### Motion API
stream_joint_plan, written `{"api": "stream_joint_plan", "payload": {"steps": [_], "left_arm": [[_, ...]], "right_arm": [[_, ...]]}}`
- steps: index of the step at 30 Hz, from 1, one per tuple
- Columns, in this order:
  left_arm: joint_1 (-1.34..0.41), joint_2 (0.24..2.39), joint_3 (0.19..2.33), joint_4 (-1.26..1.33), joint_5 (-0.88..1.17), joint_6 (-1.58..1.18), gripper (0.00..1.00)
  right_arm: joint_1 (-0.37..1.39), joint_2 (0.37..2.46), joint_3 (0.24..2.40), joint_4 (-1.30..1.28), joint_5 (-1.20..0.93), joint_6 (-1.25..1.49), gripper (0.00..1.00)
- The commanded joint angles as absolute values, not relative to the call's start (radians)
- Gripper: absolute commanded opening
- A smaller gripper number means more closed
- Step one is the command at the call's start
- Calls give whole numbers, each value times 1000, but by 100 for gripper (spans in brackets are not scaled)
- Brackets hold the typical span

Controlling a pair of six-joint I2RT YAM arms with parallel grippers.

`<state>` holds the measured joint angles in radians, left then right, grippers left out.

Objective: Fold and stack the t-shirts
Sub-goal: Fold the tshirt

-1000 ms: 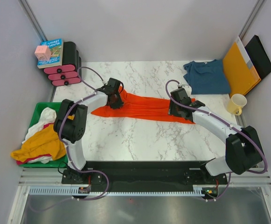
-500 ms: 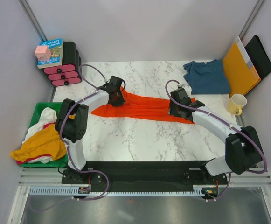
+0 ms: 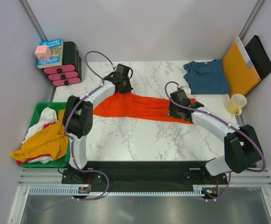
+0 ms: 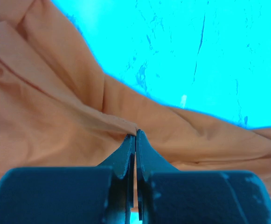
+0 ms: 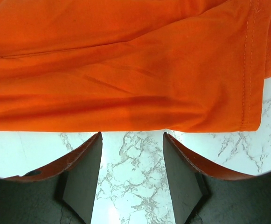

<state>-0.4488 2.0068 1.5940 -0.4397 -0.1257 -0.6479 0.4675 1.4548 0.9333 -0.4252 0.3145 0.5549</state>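
Far left, beside the table's edge: a green bin (image 3: 39,108) heaped with mustard-yellow and white garments (image 3: 42,142). Behind it, in the corner: a book (image 3: 55,50) topped by a pink cube (image 3: 43,52), next to a black-and-pink stack (image 3: 66,70).

On the white marble table (image 3: 135,140), left of centre: the left claw (image 3: 121,85), fingers pressed together and clamped on a raised ridge of cloth at the far left end of the orange-red t-shirt (image 3: 140,106). Stretched from there in a long, rumpled band across the middle of the table, toward the right.

At the band's right end: the right claw (image 3: 176,109), fingers spread apart and holding nothing. In the right wrist view, both tips over bare marble just beside the shirt's near edge, with a stitched hem at the right. Impossible to tell whether the tips touch the table.

Farther right, in the table's far corner: the teal-blue t-shirt (image 3: 207,77), lying flat and folded, close to the orange-red one but apart from it.

Along the right edge: a pale yellow mug (image 3: 237,103), an orange-yellow envelope (image 3: 240,70) and a flat black panel (image 3: 260,56).
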Motion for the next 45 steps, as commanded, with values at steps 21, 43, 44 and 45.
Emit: {"api": "stream_joint_plan", "payload": {"steps": [21, 43, 44, 45], "left_arm": [[-517, 1927, 1637, -442, -254, -600, 66], [-518, 1724, 1115, -462, -247, -798, 64], [-517, 1721, 1111, -465, -242, -799, 64], [-517, 1721, 1108, -465, -236, -799, 64]], "right_arm": [[469, 1462, 940, -407, 321, 569, 62], [288, 1830, 1213, -348, 382, 661, 54], [288, 1824, 1210, -354, 380, 663, 54], [287, 1816, 1210, -360, 374, 661, 54]]}}
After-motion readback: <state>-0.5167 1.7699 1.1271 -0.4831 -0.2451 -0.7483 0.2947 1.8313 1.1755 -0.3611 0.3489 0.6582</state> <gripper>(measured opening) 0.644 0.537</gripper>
